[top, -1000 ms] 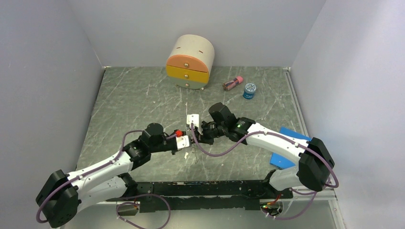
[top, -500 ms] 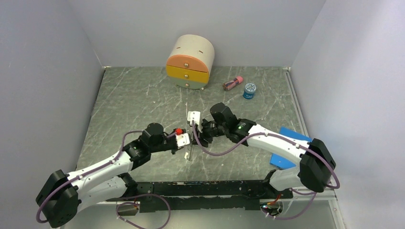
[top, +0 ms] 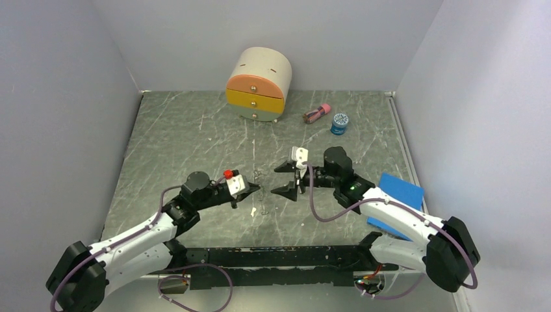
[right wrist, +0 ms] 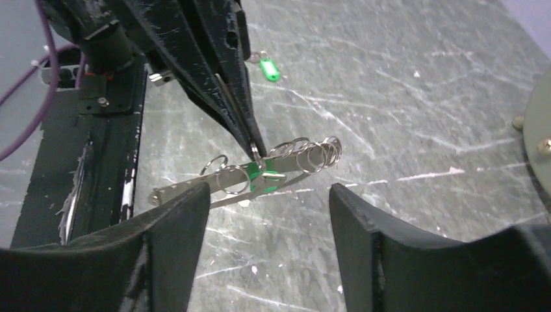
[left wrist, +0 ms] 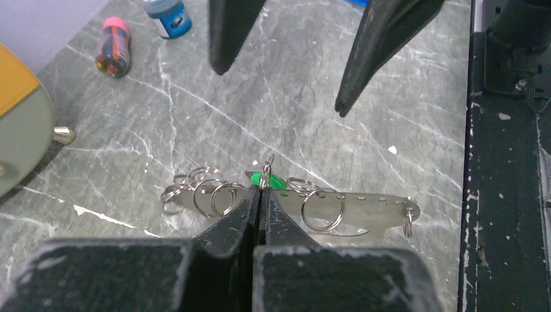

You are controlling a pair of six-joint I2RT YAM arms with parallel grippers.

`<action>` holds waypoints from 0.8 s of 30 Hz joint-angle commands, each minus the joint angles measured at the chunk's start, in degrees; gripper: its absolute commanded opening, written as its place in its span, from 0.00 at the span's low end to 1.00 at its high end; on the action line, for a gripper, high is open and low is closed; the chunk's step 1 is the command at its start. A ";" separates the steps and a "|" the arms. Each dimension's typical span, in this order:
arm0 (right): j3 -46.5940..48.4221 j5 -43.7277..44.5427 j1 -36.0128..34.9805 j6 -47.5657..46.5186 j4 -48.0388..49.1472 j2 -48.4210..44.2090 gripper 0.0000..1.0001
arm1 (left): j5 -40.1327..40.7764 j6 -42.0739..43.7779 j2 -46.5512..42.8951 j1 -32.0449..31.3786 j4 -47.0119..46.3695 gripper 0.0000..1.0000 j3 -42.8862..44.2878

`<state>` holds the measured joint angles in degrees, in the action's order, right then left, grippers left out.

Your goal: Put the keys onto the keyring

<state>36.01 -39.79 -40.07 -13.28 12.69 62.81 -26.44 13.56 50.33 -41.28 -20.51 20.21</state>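
Observation:
My left gripper (left wrist: 261,188) is shut on a small silvery keyring (left wrist: 266,170) that stands edge-on between its tips. A green key (left wrist: 273,181) sits right behind that ring. The ring belongs to a long silvery strip (left wrist: 364,203) carrying several more rings (left wrist: 205,195); its shadow suggests it hangs just above the table. In the right wrist view the strip (right wrist: 195,188) and green key (right wrist: 258,177) lie just beyond my open right gripper (right wrist: 268,192), which holds nothing. A second green key (right wrist: 268,69) lies on the table behind the left fingers. From above, the left gripper (top: 257,189) and right gripper (top: 290,179) face each other.
A round drawer chest (top: 258,84) stands at the back. A pink tube (top: 316,114) and a blue jar (top: 339,123) lie at the back right. A blue block (top: 393,201) sits beside the right arm. The black base rail (top: 279,257) runs along the near edge.
My right gripper has opened and drawn back to the right. My left gripper has shut on the ring and moved slightly back to the left, carrying the strip.

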 commanded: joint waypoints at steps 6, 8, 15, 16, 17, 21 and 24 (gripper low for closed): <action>-2.49 -10.45 1.48 4.78 14.50 -2.39 0.48 | -9.07 -8.70 -2.78 3.59 -22.07 0.03 -4.82; -2.24 -11.60 1.49 5.79 16.24 -1.85 0.46 | -10.44 -9.65 -2.80 3.91 -25.25 0.03 -5.79; 0.06 -16.40 1.49 8.41 19.03 1.72 0.36 | -14.13 -12.48 -0.72 4.33 -35.22 0.03 -7.61; 0.36 -16.95 1.49 8.78 19.38 2.24 0.36 | -14.35 -12.83 -0.49 4.36 -36.18 0.03 -7.76; 0.50 -17.37 1.49 9.18 19.65 2.57 0.35 | -14.42 -13.04 -0.23 4.38 -36.77 0.03 -7.80; 0.34 -17.70 1.49 9.76 20.37 3.37 0.35 | -14.48 -13.21 0.28 4.47 -37.17 0.03 -7.73; -0.01 -17.13 1.45 9.70 20.32 3.05 0.30 | -14.37 -13.21 0.00 4.45 -36.77 0.03 -7.80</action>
<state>33.93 -55.05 -38.81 -4.38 28.86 66.32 -39.68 1.65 50.52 -37.15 -52.56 12.45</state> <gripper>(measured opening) 0.318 0.027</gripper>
